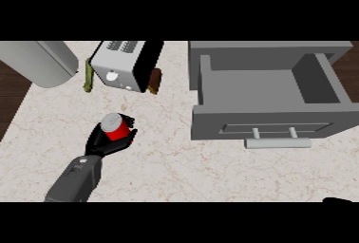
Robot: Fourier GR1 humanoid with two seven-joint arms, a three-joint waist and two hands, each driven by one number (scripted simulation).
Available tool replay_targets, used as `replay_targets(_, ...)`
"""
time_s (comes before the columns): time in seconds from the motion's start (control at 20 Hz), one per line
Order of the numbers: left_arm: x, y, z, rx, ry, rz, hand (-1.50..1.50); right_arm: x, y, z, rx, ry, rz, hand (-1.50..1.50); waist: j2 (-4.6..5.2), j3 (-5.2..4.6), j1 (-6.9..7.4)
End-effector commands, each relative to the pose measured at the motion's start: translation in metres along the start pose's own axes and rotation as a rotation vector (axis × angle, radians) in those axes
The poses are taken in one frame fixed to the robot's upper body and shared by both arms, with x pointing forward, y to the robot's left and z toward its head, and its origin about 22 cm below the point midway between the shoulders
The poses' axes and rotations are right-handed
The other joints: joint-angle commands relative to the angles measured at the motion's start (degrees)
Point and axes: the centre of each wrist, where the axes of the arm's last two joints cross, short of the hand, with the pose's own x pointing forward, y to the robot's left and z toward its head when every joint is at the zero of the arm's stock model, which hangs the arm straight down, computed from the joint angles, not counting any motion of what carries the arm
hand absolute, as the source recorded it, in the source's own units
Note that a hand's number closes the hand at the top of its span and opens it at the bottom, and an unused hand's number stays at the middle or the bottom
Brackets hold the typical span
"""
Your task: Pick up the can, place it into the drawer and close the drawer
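Left hand (105, 143) curled around the red can (115, 127) (drawer (261, 124) open, well right).

One red can (115, 127) at near left. One open grey drawer (270, 92) at right, with one handle (278, 142). One toaster (119, 65) at far left. One large grey cylinder (38, 61) in the far left corner. One table (168, 161).

A kitchen: marble-look counter (168, 161) with a toaster (119, 66) and open drawer (270, 92).
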Motion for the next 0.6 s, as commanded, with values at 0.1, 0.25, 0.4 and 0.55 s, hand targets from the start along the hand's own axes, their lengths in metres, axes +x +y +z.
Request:
replay_targets(0.1, 0.010, -0.035, -0.024, -0.056, -0.029, 0.024, 1.50, 0.002, 0.006, -0.015, -0.007, -0.006, 0.007, -1.50, 0.00, 0.01, 0.11)
replay_targets(0.25, 0.026, -0.026, -0.037, 0.047, -0.049, 0.048, 1.50, -0.007, -0.005, -0.005, -0.003, -0.011, 0.021, -1.50, -0.02, 0.03, 0.04)
replay_targets(0.4, 0.025, -0.023, -0.036, 0.187, -0.057, 0.027, 1.50, -0.001, 0.000, 0.007, -0.014, -0.018, 0.008, -1.50, 0.16, -0.01, -0.54)
replay_targets(0.55, 0.013, -0.047, -0.030, 0.150, -0.083, 0.050, 1.50, 0.006, 0.000, -0.021, -0.016, -0.023, 0.025, -1.50, -0.09, 0.03, 0.46)
